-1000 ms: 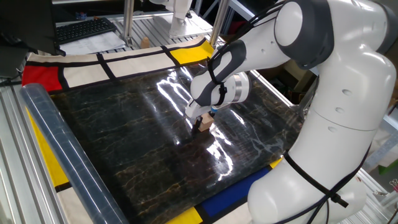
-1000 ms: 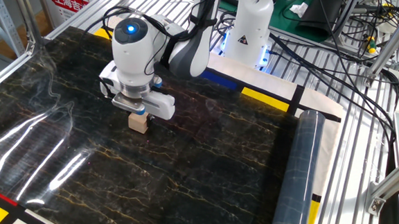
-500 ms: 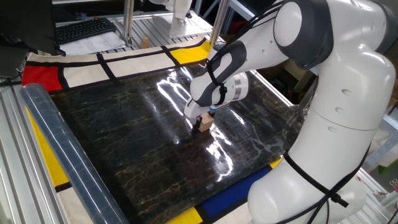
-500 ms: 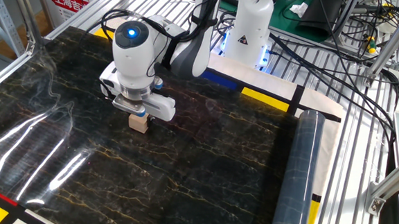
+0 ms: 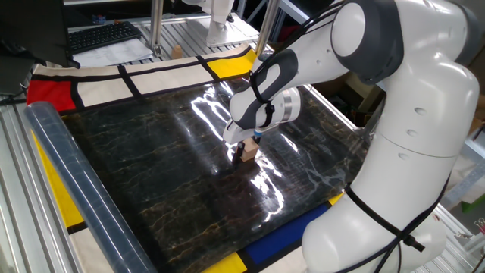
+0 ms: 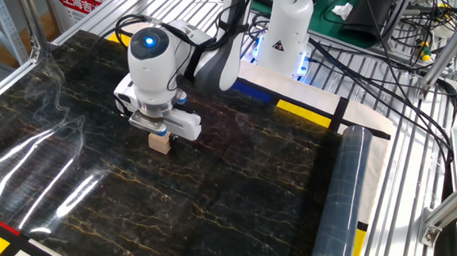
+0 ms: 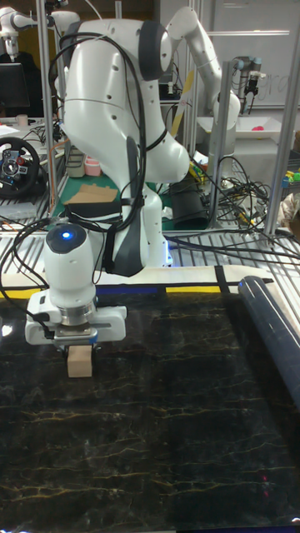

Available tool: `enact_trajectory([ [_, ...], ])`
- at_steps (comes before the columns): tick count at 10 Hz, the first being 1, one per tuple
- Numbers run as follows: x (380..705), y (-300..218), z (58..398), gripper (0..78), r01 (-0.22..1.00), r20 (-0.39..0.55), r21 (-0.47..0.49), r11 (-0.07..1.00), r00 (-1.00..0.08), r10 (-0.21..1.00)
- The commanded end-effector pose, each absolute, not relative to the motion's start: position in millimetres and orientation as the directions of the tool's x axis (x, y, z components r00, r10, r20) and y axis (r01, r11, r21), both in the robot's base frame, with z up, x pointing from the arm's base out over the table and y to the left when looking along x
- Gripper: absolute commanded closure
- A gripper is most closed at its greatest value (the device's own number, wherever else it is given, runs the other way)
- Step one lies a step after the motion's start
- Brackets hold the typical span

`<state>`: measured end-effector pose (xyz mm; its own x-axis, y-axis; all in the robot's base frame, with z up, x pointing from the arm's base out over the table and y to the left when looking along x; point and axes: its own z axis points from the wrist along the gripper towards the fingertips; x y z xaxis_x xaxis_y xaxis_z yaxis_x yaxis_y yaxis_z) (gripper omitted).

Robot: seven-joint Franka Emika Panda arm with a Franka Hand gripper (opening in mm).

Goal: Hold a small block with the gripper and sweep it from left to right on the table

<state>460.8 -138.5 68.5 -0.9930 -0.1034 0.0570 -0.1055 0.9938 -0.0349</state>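
The small block (image 5: 248,152) (image 6: 160,143) (image 7: 79,361) is a light tan wooden cube resting on the glossy black marble table (image 5: 151,167) (image 6: 217,200) (image 7: 183,416). My gripper (image 5: 244,145) (image 6: 160,133) (image 7: 77,343) points straight down over it, with the dark fingers shut on the block's upper part. In the tall fixed view the block sits at the left of the black sheet. The white wrist housing hides most of the fingers.
A rolled dark sheet (image 5: 76,189) (image 6: 340,193) (image 7: 271,329) lies along one table edge. Yellow (image 5: 231,64), red (image 5: 49,91) and blue (image 5: 292,231) panels border the black sheet. Cables (image 6: 383,63) and metal rails surround the table.
The gripper and block have shifted very slightly; the hold on the block is the same.
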Motion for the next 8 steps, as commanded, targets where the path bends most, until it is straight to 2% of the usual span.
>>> enact_trajectory([
  [1,461.8,-136.0,68.3,76.4,-0.110,0.063,-0.022,0.994,-0.992,-0.109],
  [8,459.8,-105.3,71.9,76.4,-0.104,0.067,-0.008,0.995,-0.992,-0.103],
])
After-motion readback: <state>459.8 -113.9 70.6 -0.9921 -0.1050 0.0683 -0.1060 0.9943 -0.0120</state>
